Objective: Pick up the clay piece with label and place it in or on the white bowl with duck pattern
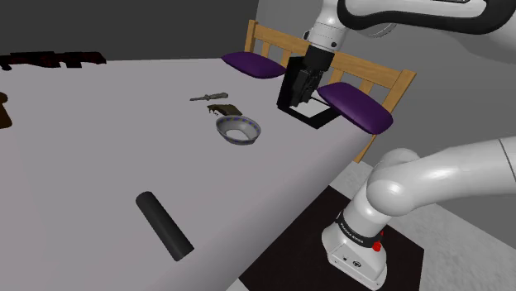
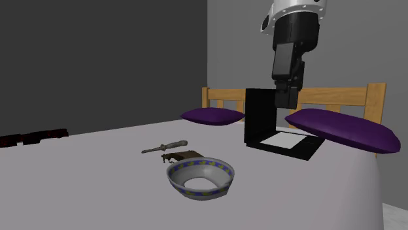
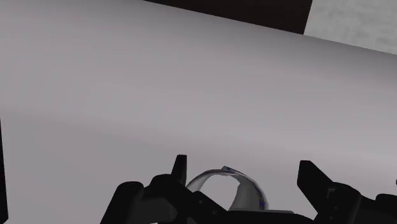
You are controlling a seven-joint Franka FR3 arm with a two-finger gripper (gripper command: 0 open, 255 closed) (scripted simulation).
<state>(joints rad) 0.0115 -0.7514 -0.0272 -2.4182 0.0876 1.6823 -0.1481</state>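
Observation:
The clay piece point(image 1: 223, 109) is a small dark brown lump lying on the pale grey table point(image 1: 99, 149), right behind the bowl as the shoulder view shows it. The bowl point(image 1: 238, 130) is white with a blue and yellow patterned band. In the second exterior view the brown piece point(image 2: 182, 155) lies just behind the bowl point(image 2: 199, 178). My gripper point(image 1: 302, 93) hangs in the air over a black L-shaped object, off toward the shoulder view's right of both. In the wrist view the gripper point(image 3: 245, 170) is open and holds nothing, and the bowl's rim point(image 3: 232, 181) shows between the fingers point(image 3: 180, 168).
A screwdriver point(image 1: 208, 97) lies just beyond the clay piece. The black L-shaped object point(image 2: 271, 124) with a white panel stands under the gripper point(image 2: 288, 99). A black cylinder point(image 1: 164, 224) lies near the table's front. A wooden slatted frame with purple cushions point(image 1: 355, 107) lines the table's far edge.

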